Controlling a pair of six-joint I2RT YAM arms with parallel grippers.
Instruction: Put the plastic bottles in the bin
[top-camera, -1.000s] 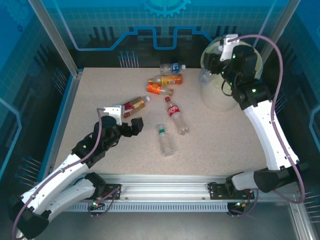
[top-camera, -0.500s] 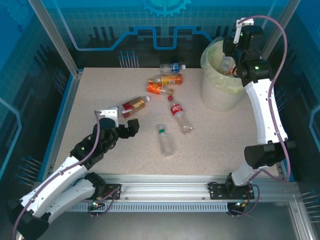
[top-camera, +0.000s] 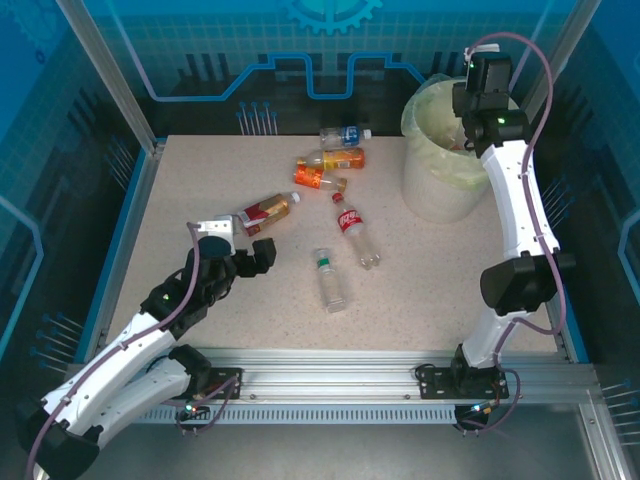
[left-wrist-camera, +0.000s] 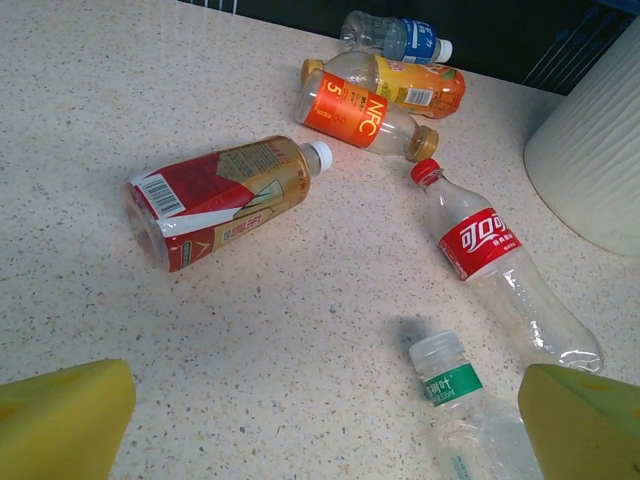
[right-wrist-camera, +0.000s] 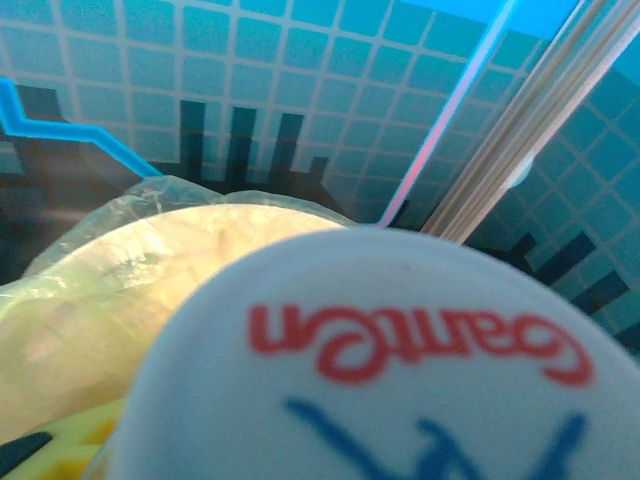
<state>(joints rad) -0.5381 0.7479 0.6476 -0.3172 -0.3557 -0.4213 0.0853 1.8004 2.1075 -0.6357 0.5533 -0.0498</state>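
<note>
Pale plastic bottle poised over the round cream bag-lined bin
It is gripped by the right end effector; released off-centre, it may be knocked off the rim. "Ganten" is read on it in red, "NFC" on an orange-labelled bottle lying on the speckled counter. The left end effector is spread wide.

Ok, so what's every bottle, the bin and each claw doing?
Bin: upright, lined.
Ganten bottle: held over bin.
Right gripper: shut on Ganten bottle.
Left gripper: open, empty.
Amber bottle: lying, capped.
NFC bottle: lying, capped.
Orange juice bottle: lying, capped.
Blue-label bottle: lying, capped.
Red-label bottle: lying, capped.
Green-label bottle: lying, capped.
</note>
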